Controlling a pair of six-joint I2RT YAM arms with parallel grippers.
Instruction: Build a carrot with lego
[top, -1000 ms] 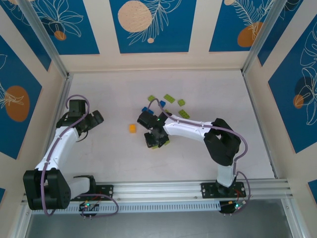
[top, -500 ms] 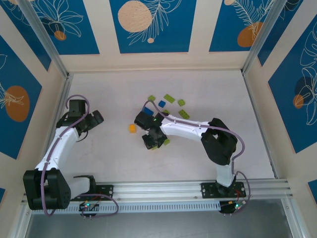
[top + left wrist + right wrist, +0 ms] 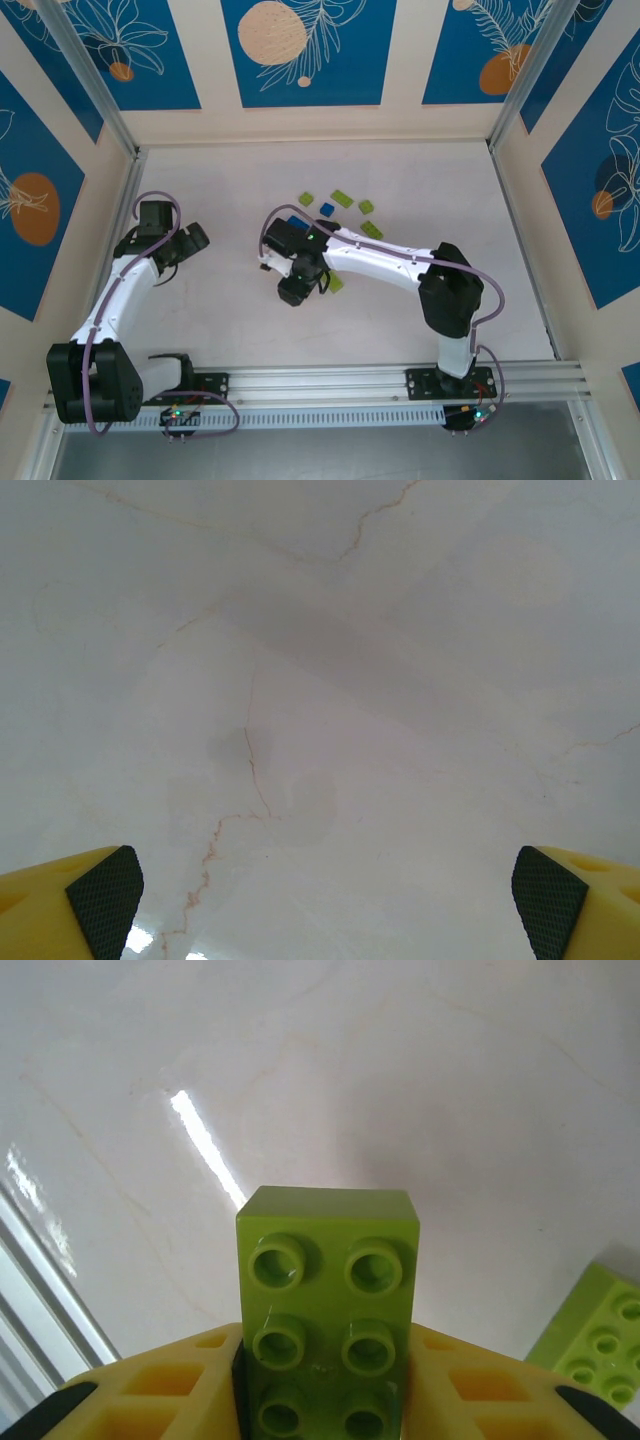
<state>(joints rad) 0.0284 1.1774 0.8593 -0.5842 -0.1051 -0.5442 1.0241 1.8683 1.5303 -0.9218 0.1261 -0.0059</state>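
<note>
A lime green lego brick (image 3: 328, 1290), studs toward the camera, sits between the yellow fingers of my right gripper (image 3: 325, 1355), which is shut on it well above the white table. A second lime brick (image 3: 600, 1335) lies close by on the right. In the top view the right gripper (image 3: 296, 288) is left of table centre, with a lime brick (image 3: 335, 284) beside it. Loose lime bricks (image 3: 343, 197) and a blue brick (image 3: 327, 209) lie behind it. My left gripper (image 3: 190, 240) stands open over bare table at the left, its pads (image 3: 105, 895) wide apart.
The white marble table (image 3: 220, 190) is walled by cream and blue panels on three sides. A metal rail (image 3: 330, 380) with both arm bases runs along the near edge. The right arm's white link (image 3: 380, 262) stretches across the middle.
My right gripper has carried the lime brick leftward and a little nearer, and now covers the spot where an orange brick lay. The left arm has not moved.
</note>
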